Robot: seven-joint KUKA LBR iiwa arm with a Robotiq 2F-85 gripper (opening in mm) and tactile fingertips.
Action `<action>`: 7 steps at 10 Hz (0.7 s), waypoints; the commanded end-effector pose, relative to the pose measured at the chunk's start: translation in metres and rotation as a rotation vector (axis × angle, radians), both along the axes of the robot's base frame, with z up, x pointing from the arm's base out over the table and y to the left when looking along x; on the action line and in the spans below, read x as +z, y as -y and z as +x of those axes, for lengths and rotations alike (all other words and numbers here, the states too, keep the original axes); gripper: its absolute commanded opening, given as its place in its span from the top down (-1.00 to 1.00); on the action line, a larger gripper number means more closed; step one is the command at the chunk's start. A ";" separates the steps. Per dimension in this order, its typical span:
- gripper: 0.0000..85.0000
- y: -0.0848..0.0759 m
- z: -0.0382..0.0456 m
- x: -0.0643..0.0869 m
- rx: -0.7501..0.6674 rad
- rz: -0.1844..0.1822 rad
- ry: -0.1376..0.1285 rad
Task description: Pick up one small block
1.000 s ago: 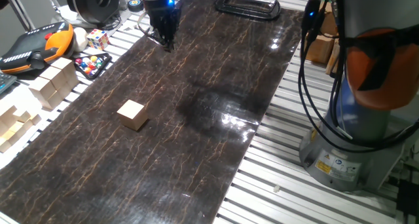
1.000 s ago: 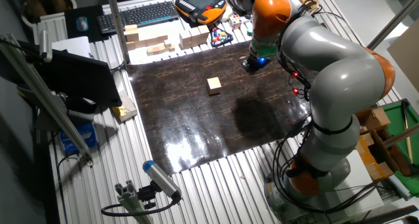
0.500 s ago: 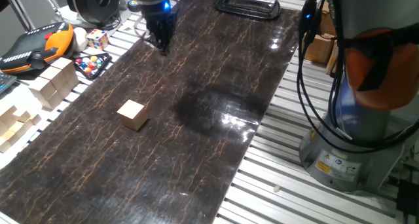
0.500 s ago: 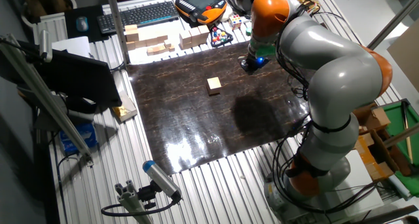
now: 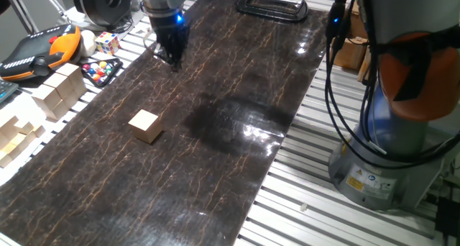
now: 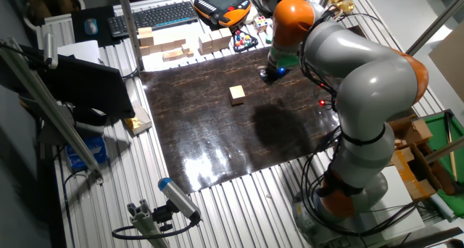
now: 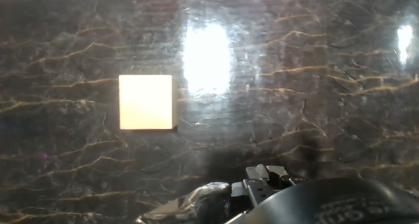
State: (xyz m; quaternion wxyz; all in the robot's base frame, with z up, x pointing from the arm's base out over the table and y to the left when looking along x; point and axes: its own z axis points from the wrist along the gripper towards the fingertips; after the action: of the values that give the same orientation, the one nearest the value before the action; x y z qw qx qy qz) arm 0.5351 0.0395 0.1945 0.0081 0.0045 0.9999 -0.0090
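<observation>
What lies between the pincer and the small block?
Nothing: one fixed view shows only bare dark tabletop between the pincer and the block.

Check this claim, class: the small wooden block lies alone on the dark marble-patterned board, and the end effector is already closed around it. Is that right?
Not quite. The small wooden block does lie alone on the dark board, but the end effector is well away from it, near the board's far edge, touching nothing, as one fixed view shows.

Bare dark slab (image 5: 237, 95) surrounds the small block (image 5: 145, 126) on all sides; stacked blocks (image 5: 57, 91) stand well apart.
</observation>
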 end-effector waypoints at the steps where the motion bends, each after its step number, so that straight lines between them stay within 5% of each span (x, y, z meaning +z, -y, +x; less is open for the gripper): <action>1: 0.98 -0.002 0.0005 -0.003 0.011 -0.004 0.003; 2: 0.98 -0.005 0.0011 -0.007 0.027 -0.027 0.010; 6: 0.98 -0.013 0.0100 -0.026 0.010 0.003 0.003; 7: 0.98 -0.018 0.0108 -0.033 0.011 0.036 0.004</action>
State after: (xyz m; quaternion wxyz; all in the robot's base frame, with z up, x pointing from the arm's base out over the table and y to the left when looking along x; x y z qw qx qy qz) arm 0.5459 0.0576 0.1608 0.0105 -0.0010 0.9999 0.0082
